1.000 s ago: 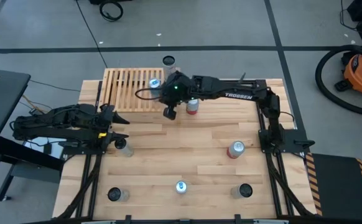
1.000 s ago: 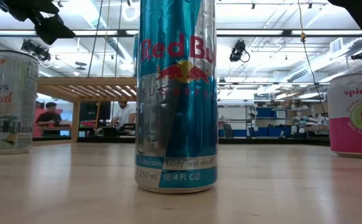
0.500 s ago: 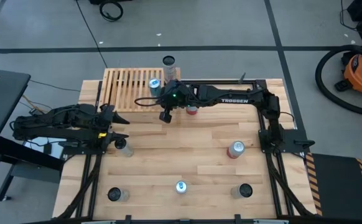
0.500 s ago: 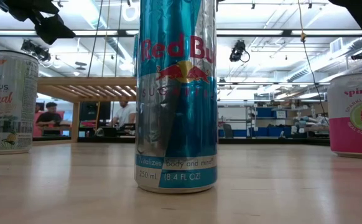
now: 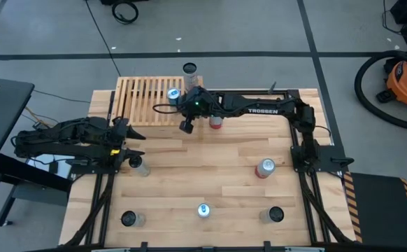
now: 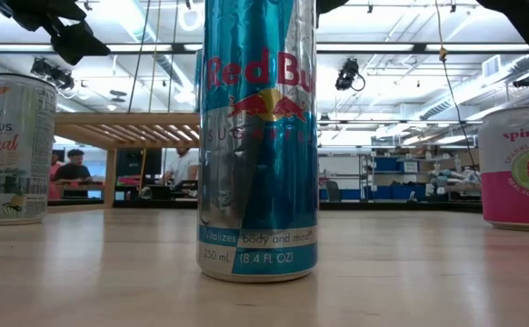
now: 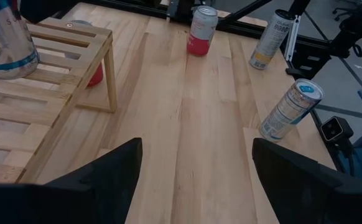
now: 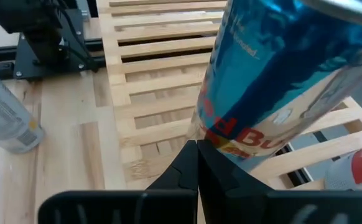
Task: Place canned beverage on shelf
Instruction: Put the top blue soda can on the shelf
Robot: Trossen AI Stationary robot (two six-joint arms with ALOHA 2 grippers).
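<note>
The shelf [image 5: 154,99] stands at the table's far left. A blue Red Bull can [image 5: 173,93] stands upright on the shelf's slats [image 8: 150,93], near its right end. My right gripper [image 8: 196,152] is shut with nothing between its fingers. Its tips are low beside the blue can [image 8: 280,81], at the shelf's near right corner [image 5: 185,126]. My left gripper [image 7: 193,171] waits open at the table's left side [image 5: 130,136], clear of everything. My right gripper's shut fingertips [image 8: 196,146] show right against the lower wall of the blue can [image 8: 215,134]. I cannot tell whether they touch it. The can stands on the slats on its own base.
A red can [image 5: 216,122] stands on the table by the shelf's right end, and a silver can [image 5: 189,70] at the shelf's far right corner. Several more cans stand about the table [image 5: 139,166] [image 5: 264,168] [image 5: 203,210] [image 5: 129,219] [image 5: 275,214]. Bare planks [image 5: 203,157] lie in the middle.
My right gripper has moved a little toward the table's left edge and sunk slightly beside the shelf's near right corner. The blue can has stayed upright in its place on the slats.
</note>
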